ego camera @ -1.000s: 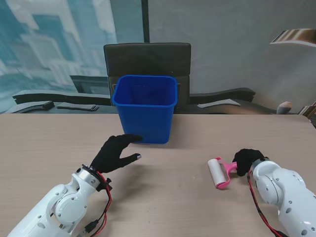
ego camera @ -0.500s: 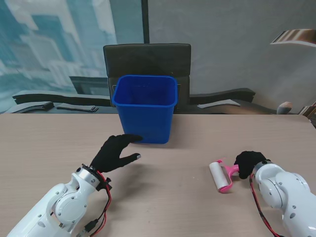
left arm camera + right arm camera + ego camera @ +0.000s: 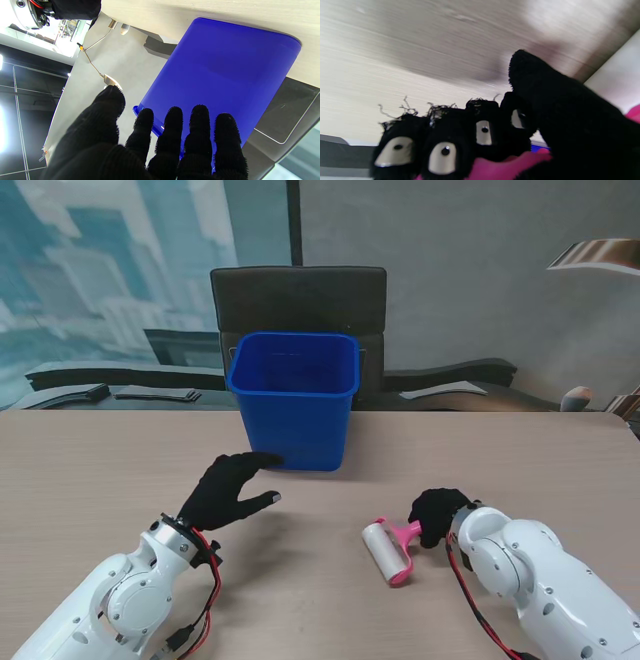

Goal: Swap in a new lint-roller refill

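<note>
Lint roller (image 3: 388, 548) shifted left, nearer bin (image 3: 294, 402)

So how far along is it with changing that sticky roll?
Early on. Done: the right hand has gripped the pink plastic lint roller by its handle. In hand: carrying it over the wooden table. Left: the white roll remains on the roller, the open left hand waits beside the blue plastic bin, and no new refill shows.

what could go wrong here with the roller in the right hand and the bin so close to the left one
1. The right hand holds the lint roller only by its pink handle, with the white roll sticking out; it might twist or slip in the fingers.
2. The left hand hangs open right beside the blue bin; a careless reach could shove or tip it.
</note>
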Tool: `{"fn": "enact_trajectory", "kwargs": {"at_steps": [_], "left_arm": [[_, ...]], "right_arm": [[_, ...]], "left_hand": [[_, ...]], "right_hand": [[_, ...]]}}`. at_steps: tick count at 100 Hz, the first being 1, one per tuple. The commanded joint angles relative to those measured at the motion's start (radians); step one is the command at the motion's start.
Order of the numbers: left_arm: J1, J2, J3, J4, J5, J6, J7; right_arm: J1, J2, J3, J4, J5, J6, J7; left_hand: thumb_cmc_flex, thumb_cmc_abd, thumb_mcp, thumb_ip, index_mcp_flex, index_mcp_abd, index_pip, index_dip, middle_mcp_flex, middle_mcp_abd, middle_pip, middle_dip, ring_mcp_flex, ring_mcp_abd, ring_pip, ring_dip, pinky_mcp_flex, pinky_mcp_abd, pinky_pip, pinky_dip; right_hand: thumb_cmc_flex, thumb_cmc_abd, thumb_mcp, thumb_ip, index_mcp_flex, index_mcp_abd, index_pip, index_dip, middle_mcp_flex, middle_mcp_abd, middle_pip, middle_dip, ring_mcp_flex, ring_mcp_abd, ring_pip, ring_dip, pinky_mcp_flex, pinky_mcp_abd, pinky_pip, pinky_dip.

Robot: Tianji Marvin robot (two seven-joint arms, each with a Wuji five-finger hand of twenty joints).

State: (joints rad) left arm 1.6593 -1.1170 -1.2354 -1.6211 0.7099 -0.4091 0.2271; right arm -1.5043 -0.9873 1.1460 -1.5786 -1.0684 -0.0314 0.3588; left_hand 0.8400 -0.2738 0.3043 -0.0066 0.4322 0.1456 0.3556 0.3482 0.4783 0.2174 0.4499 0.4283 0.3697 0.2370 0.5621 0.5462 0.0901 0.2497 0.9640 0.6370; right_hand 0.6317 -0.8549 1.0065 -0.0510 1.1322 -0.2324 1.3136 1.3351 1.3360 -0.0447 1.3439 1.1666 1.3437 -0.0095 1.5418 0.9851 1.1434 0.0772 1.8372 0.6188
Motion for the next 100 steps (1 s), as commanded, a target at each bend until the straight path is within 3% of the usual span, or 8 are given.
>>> {"fn": "enact_trajectory", "kwargs": {"at_steps": [1, 16, 44, 71, 100], "left_arm": [[0.004, 0.000, -0.001, -0.005, 0.000, -0.001, -0.015], [0.009, 0.000, -0.005, -0.008, 0.006, -0.003, -0.007], [0.010, -0.001, -0.007, -0.008, 0.007, -0.001, -0.005], [0.012, -0.001, -0.009, -0.011, 0.005, -0.008, -0.004], [0.008, -0.001, -0.004, -0.008, 0.004, -0.009, -0.004]], "right_arm": [[0.007, -0.018, -0.016, -0.010, -0.001, -0.015, 0.008], [0.013, -0.018, -0.028, -0.001, -0.015, -0.015, -0.007], [-0.014, -0.012, 0.045, 0.059, -0.173, -0.004, -0.059], [-0.043, -0.009, 0.123, 0.128, -0.274, 0.099, -0.086], [-0.140, -0.013, 0.250, 0.126, -0.380, 0.181, -0.150]], "left_hand": [[-0.014, 0.058, -0.004, 0.020, 0.007, -0.001, -0.020, -0.002, -0.027, 0.019, -0.006, -0.017, -0.032, -0.001, -0.021, 0.000, -0.008, -0.006, -0.019, 0.016], [-0.002, 0.066, -0.001, 0.019, 0.010, -0.004, -0.015, 0.001, -0.025, 0.017, -0.005, -0.018, -0.028, -0.003, -0.019, 0.000, -0.005, -0.007, -0.017, 0.018], [-0.001, 0.068, -0.006, 0.018, 0.008, -0.005, -0.011, 0.002, -0.025, 0.017, -0.004, -0.018, -0.029, -0.005, -0.019, 0.000, -0.005, -0.007, -0.018, 0.020], [-0.002, 0.072, -0.013, 0.019, 0.006, -0.001, -0.009, 0.003, -0.027, 0.017, -0.002, -0.017, -0.031, -0.003, -0.018, 0.001, -0.005, -0.007, -0.019, 0.021], [0.001, 0.072, -0.016, 0.022, 0.006, -0.001, -0.008, 0.004, -0.026, 0.018, -0.002, -0.016, -0.031, -0.003, -0.017, 0.001, -0.005, -0.008, -0.019, 0.023]], "right_hand": [[0.001, -0.011, 0.033, 0.003, 0.028, 0.025, -0.007, 0.018, 0.064, 0.088, 0.051, 0.016, -0.013, -0.415, 0.185, 0.063, 0.073, -0.231, 0.241, 0.046], [0.000, -0.011, 0.034, 0.003, 0.028, 0.025, -0.007, 0.019, 0.064, 0.088, 0.051, 0.016, -0.013, -0.415, 0.185, 0.062, 0.073, -0.231, 0.241, 0.045], [0.000, -0.012, 0.035, 0.002, 0.028, 0.025, -0.008, 0.021, 0.064, 0.088, 0.051, 0.017, -0.013, -0.415, 0.185, 0.060, 0.073, -0.231, 0.241, 0.045], [0.002, -0.014, 0.037, 0.001, 0.028, 0.025, -0.009, 0.021, 0.062, 0.091, 0.050, 0.017, -0.013, -0.410, 0.186, 0.058, 0.073, -0.230, 0.240, 0.044], [0.006, -0.012, 0.036, -0.001, 0.028, 0.028, -0.011, 0.021, 0.060, 0.097, 0.049, 0.017, -0.013, -0.404, 0.187, 0.056, 0.071, -0.222, 0.236, 0.041]]}}
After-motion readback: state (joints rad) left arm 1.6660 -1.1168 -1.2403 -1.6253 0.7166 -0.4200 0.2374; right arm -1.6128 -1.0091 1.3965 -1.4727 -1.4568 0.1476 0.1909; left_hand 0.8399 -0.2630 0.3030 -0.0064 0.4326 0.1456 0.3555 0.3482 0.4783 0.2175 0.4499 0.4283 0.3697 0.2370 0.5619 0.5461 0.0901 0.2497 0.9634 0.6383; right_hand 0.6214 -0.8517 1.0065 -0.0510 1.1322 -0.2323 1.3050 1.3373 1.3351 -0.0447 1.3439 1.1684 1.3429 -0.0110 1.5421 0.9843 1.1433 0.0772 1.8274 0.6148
